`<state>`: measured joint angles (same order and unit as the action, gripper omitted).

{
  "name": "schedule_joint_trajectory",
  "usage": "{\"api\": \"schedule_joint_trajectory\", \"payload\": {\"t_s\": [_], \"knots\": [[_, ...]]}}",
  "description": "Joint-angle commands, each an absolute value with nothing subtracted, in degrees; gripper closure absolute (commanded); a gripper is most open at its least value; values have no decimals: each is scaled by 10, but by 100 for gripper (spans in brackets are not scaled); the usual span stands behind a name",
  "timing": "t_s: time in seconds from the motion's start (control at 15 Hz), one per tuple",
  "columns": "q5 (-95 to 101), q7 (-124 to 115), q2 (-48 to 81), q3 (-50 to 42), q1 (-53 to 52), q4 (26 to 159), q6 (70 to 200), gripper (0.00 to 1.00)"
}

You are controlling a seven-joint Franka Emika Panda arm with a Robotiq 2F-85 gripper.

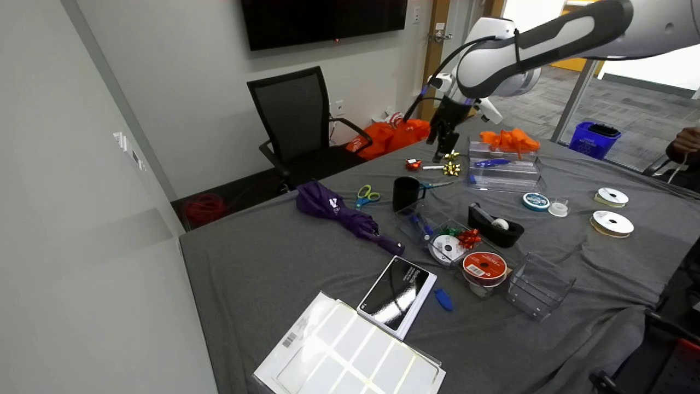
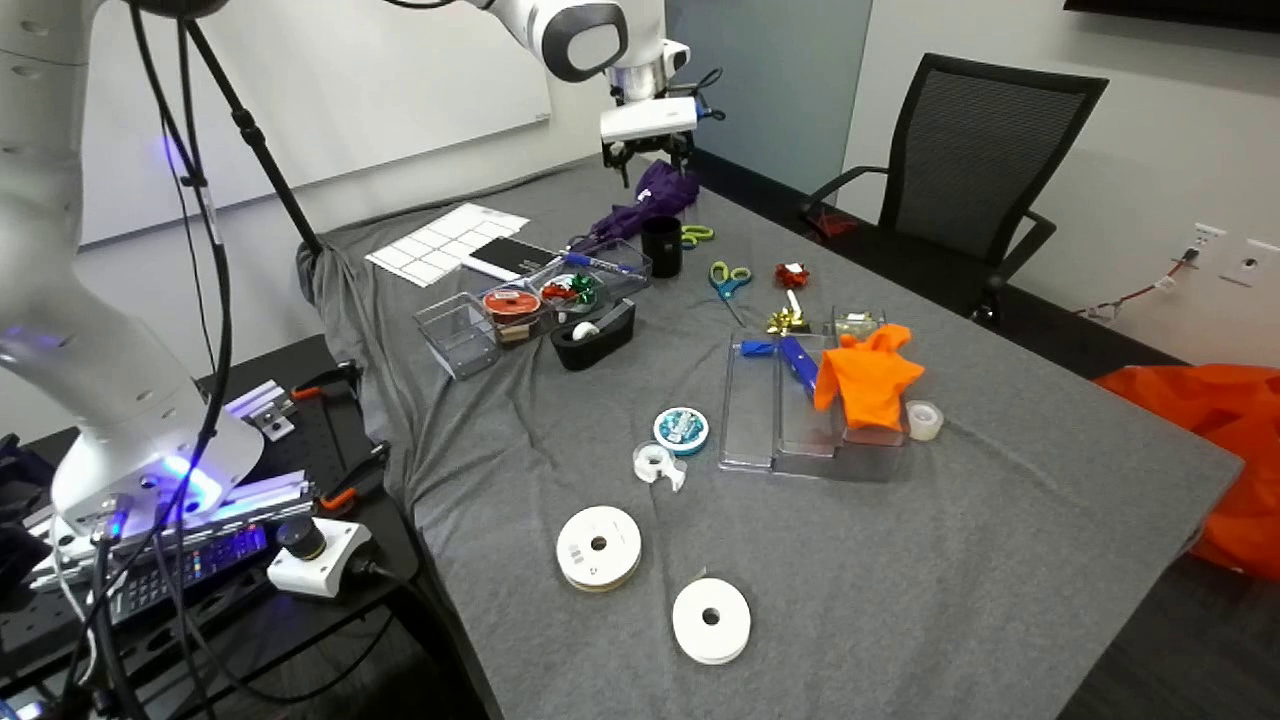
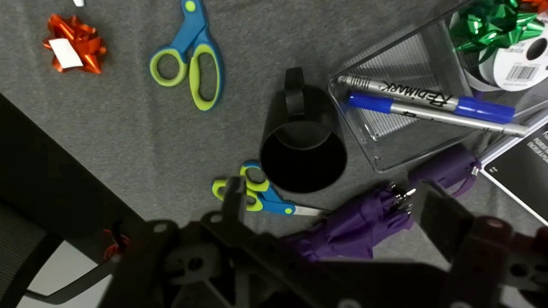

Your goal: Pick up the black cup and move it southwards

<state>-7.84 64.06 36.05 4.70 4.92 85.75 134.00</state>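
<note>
Left to right in the wrist view, a red bow (image 3: 76, 42) and a pair of scissors (image 3: 192, 34) lie on gray cloth (image 3: 128, 149). A 2nd pair of scissors (image 3: 272, 205), partly behind 1 finger of the gripper (image 3: 334, 201), lies just beside the black cup (image 3: 304, 132). The cup stands upright on the cloth, handle toward the view's top. The 2 fingers are spread wide, a purple umbrella (image 3: 364, 222) lying beyond them. At right, 2 markers (image 3: 402, 90) lie in a clear tray (image 3: 402, 149).

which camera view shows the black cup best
The wrist view: the black cup looks largest there, with its handle and open top plainly visible. In both exterior views it stands upright but appears much smaller, seen more from the side.
</note>
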Motion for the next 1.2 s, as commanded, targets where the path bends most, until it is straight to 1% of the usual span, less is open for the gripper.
{"api": "schedule_joint_trajectory", "payload": {"t_s": [0.0,0.4,1.13], "knots": [[-71,692,425,74,73,790,1330,0],[-52,766,495,84,80,731,1314,0],[-35,794,571,87,76,672,1302,0]]}}
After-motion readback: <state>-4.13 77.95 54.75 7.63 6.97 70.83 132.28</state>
